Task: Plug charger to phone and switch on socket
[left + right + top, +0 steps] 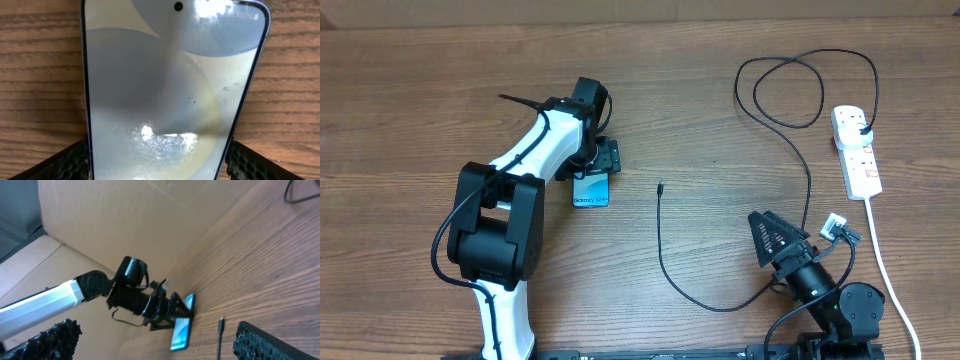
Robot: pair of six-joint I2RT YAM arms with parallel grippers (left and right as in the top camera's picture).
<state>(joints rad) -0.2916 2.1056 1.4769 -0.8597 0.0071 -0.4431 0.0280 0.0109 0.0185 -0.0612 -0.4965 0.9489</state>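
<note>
Currently the left gripper [595, 170] is closing on the phone [591, 191], and the right gripper [762, 238] stands open well right of it; a weak clamp may let the phone skid when the charger [659, 240] tip presses in.

A wood-grain table [410, 120] backed by a brown cardboard wall [125, 220].

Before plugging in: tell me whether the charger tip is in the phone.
Out. The charger tip lies loose, clear of the phone.
</note>
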